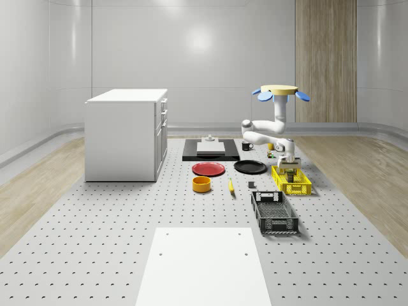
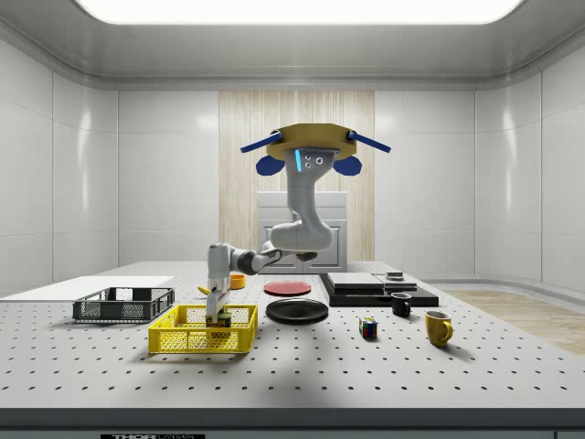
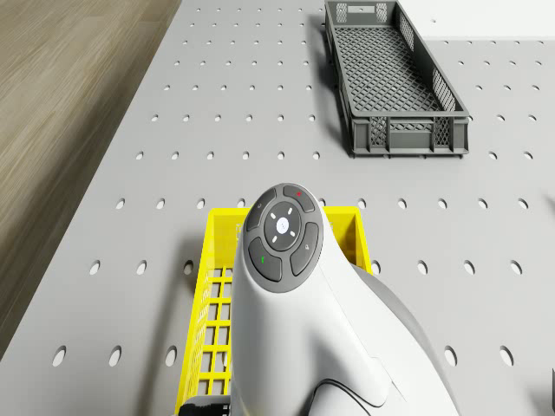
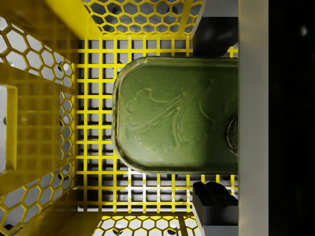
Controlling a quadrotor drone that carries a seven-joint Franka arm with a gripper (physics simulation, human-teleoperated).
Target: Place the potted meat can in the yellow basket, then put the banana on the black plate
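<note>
Potted meat can [image 4: 177, 115] inside yellow basket [image 4: 44, 98], gripped by jaws; drone [image 2: 306, 146] hovers above.

Drone [image 2: 313, 146] hovering; end effector [image 2: 219, 317] inside yellow basket [image 2: 203, 331].

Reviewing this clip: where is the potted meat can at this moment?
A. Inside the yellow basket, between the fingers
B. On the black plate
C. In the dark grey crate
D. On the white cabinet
A: the wrist view shows the potted meat can over the mesh floor of the yellow basket, with the fingers on either side of it.
</note>
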